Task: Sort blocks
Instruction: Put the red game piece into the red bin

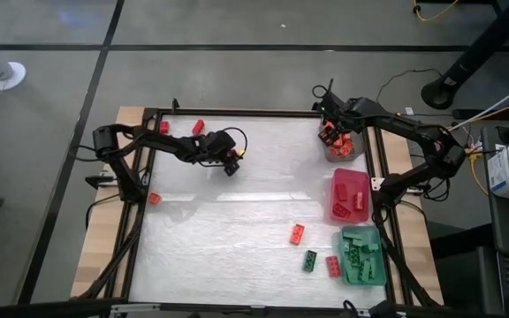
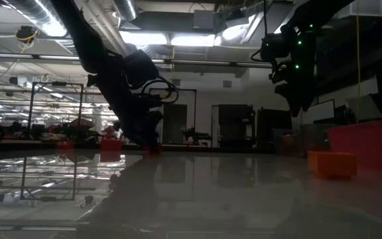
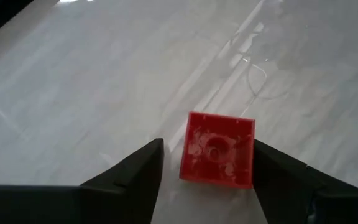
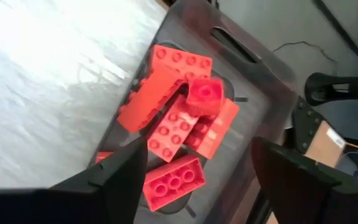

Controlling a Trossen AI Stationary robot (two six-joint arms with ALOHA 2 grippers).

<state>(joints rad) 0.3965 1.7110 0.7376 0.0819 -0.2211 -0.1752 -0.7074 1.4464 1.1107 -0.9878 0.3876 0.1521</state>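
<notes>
A small red block lay on the white table between the spread fingers of the left gripper, left of centre in the upper half of the high view; whether the fingers touched it could not be told. At upper right, the right gripper hung with fingers apart over the grey tray heaped with red blocks. Lower right held the pink tray, the teal tray and three loose blocks near them.
</notes>
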